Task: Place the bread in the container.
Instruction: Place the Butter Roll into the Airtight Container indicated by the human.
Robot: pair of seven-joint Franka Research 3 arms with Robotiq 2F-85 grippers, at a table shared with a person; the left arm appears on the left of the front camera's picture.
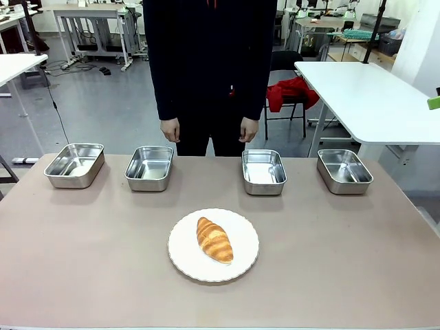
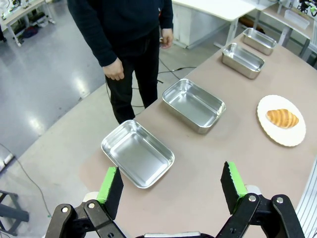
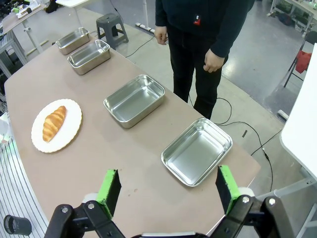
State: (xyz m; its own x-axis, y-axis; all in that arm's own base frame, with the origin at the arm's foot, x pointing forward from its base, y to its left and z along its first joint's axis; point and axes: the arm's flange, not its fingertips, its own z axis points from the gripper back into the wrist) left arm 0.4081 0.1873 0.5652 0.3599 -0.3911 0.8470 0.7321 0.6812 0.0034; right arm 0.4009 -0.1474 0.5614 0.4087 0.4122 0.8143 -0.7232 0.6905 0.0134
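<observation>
The left gripper [image 2: 171, 171] is held above the left end of the table [image 1: 82, 254]. Its jaws are spread wide and nothing sits between the green pads. In its wrist view the far-left container [image 2: 137, 153] lies just beyond the fingertips, toward 10 o'clock, flat and empty. The bread shows farther off at 2 o'clock.

In the front view this container starts a row of four steel trays along the table's far edge. Going rightward come the second container [image 1: 149, 167], the third container [image 1: 263, 171] and the far-right container [image 1: 344, 170]. They are set apart from one another and all are empty.

A person in dark clothing stands at the far side, behind the gap between the second and third containers. One hand [image 1: 170, 129] hangs at 12 o'clock of the second container and the other hand [image 1: 249, 128] at 12 o'clock of the third. Both are loose and clear of the table.

The bread [image 1: 214, 239] lies on a round white plate [image 1: 240, 234] in the middle of the table. It is at 6 o'clock of that same gap and well apart from every container. It is slanted, with its ends pointing to 11 and 5 o'clock.

The right gripper [image 3: 167, 173] is held above the table's right end, its jaws also wide apart and holding nothing. In its wrist view the far-right container lies just past the fingertips at 2 o'clock, and the bread on its plate is at 10 o'clock.
</observation>
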